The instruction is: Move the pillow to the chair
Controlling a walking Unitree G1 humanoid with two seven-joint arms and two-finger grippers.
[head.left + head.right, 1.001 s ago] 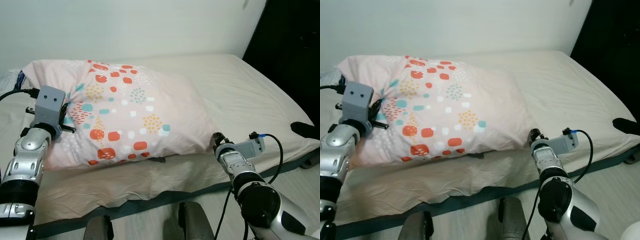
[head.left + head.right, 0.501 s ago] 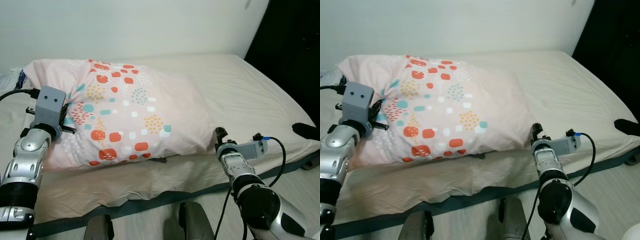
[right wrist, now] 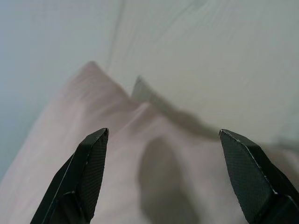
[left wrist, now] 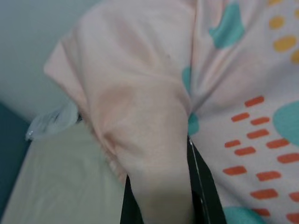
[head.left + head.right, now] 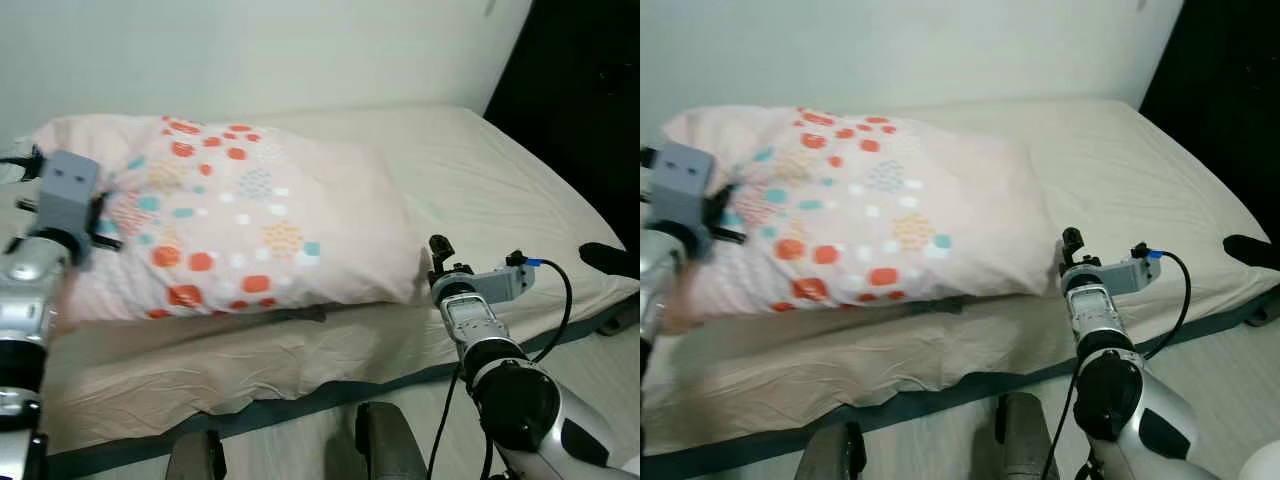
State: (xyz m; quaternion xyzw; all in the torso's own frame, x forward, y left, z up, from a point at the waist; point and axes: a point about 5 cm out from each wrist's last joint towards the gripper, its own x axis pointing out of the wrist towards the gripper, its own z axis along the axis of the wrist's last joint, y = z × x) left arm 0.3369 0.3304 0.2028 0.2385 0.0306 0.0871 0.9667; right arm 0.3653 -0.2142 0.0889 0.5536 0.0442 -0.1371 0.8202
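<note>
**Pillow on bed, gripped at its left end**

Lying across the left half of the bed (image 5: 480, 190), the pillow (image 5: 250, 230) is pale pink with red, teal and yellow dots. It rests on the cream sheet, long axis running from 9 o'clock to 3 o'clock across the head views.

Left end effector (image 4: 161, 205): positioned at the pillow's 9 o'clock end. In the left wrist view, a bunched fold of the pink cover sits between the two black fingers (image 4: 205, 196), which are pinched on that fold. The grey wrist block (image 5: 67, 190) stands against the pillow's left edge.

Right end effector (image 3: 163, 177): positioned at the pillow's 3 o'clock corner, just beside the fabric. In the right wrist view, the two black fingers (image 3: 88, 172) are spread wide apart, with the pillow corner and sheet visible between them; nothing is held. Contact with the pillow cannot be confirmed.

A dark strip of bed base (image 5: 300, 405) runs along the near edge at 6 o'clock. White wall (image 5: 250, 50) lies at 12 o'clock.
</note>
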